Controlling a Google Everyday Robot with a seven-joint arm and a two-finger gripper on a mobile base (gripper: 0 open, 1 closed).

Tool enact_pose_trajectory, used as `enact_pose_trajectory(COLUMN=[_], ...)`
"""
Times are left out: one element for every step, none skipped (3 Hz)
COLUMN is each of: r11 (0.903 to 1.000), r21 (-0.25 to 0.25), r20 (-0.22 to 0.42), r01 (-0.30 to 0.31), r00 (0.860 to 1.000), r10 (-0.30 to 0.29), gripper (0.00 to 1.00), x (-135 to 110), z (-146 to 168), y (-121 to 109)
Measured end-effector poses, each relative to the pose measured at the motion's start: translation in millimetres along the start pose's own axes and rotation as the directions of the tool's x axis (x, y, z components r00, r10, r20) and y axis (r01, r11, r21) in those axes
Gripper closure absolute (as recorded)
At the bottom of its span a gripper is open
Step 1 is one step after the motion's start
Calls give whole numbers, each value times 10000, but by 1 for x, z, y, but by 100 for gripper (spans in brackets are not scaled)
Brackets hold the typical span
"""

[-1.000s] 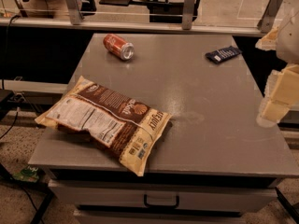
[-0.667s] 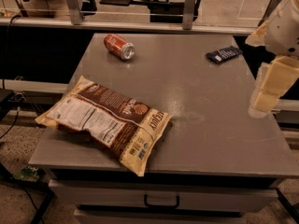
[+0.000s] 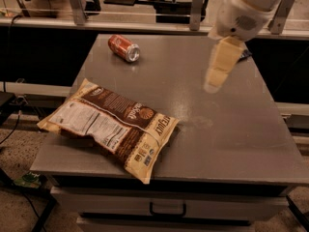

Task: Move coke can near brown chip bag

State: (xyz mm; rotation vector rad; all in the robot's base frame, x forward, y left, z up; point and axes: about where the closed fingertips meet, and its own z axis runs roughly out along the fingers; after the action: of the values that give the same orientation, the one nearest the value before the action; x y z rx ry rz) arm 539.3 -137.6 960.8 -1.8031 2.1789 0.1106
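The coke can (image 3: 123,48), red-orange with a silver end, lies on its side at the far left of the grey table (image 3: 227,134). The brown chip bag (image 3: 112,124) lies flat at the table's front left, its white nutrition label facing up. The can and the bag are well apart. My gripper (image 3: 213,85) hangs above the middle right of the table, to the right of the can and beyond the bag, touching neither.
A small dark packet (image 3: 244,55) lies at the far right of the table, mostly hidden behind my arm (image 3: 244,11). A drawer with a handle (image 3: 167,210) sits below the front edge. Metal posts and a rail run behind the table.
My arm has swung left from the table's right edge to above the middle right of the table, covering the dark packet. The can and bag have not moved.
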Motion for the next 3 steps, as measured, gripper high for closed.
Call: enact_pose_trajectory(r11=[9960,9834,9688], r21=[-32,14,24], r20=[374,495,432], r01=[-896,-1813,-2480], r00=[9953,9822,9679], r10=[897,1810,2476], gripper=[0,0,0], x=[-54,-90,-115], z=[34,56,74], y=[-50,-82,-100])
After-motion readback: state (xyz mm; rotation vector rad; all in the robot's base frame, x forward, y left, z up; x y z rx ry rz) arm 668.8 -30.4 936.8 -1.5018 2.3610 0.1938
